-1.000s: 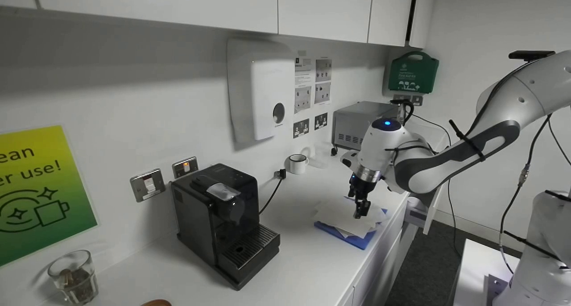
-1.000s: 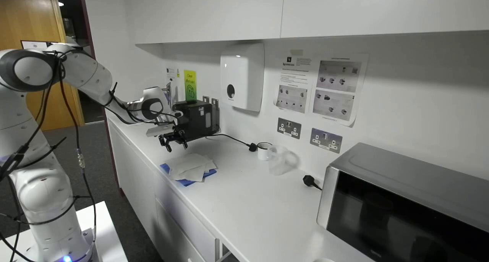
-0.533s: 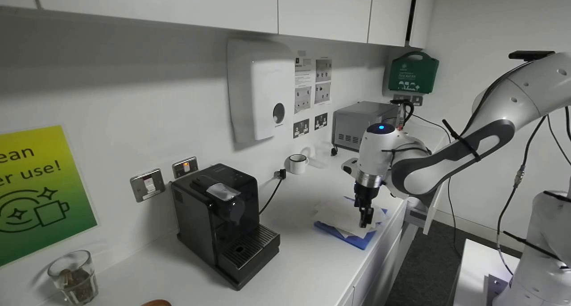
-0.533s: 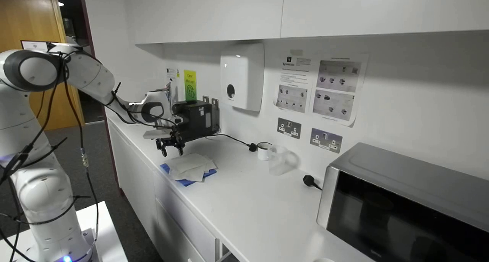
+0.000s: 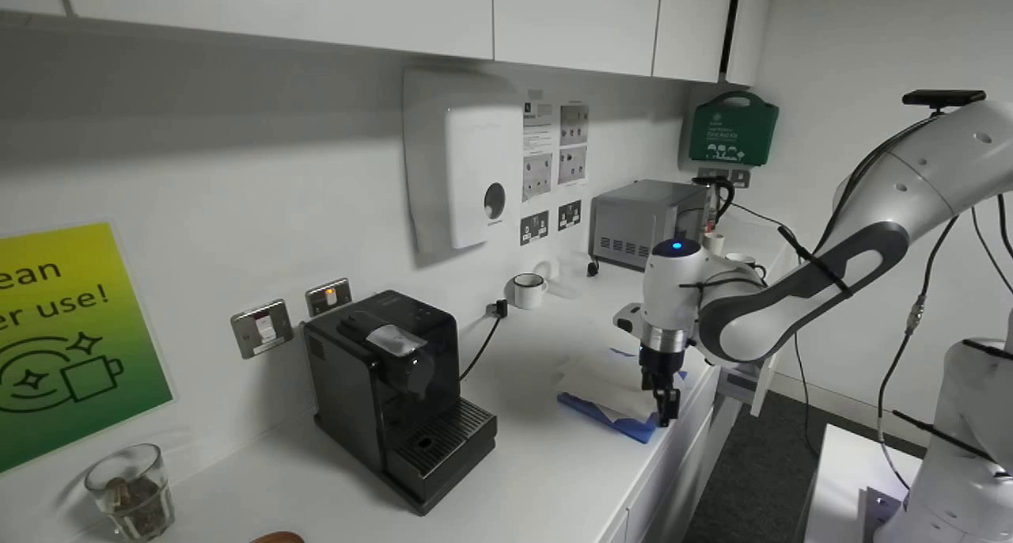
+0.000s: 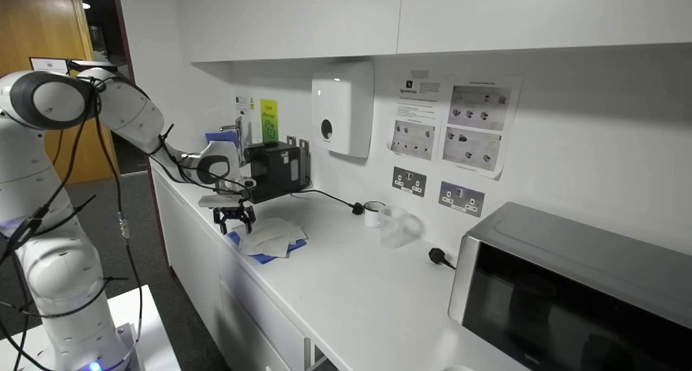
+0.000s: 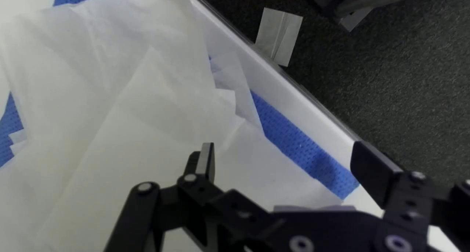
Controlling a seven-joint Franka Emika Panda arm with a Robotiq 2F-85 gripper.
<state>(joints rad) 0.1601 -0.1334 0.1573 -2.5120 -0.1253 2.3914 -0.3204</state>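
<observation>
This is a shared kitchenette, seemingly in an office. White wall cupboards (image 6: pixel 324 25) run above a long table (image 6: pixel 351 284) fitted with drawers (image 6: pixel 270 314), carrying a black capsule coffee machine (image 5: pixel 380 385), a microwave oven (image 6: pixel 573 300) and a white mug (image 5: pixel 529 291). Wall-mounted fittings include a paper-towel dispenser (image 6: pixel 343 108), double power sockets (image 6: pixel 409 181) and a green first aid kit (image 5: pixel 734 129). A "Clean after use!" sign (image 5: pixel 79 329), printed notices with photographs (image 6: pixel 481 125) and dark carpet (image 7: pixel 404 83) suggest a workplace rather than a home.

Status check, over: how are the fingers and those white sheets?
Fingers open, nothing gripped. White sheets loosely piled on blue cloth, near counter edge. Coffee machine stands apart from them.
</observation>
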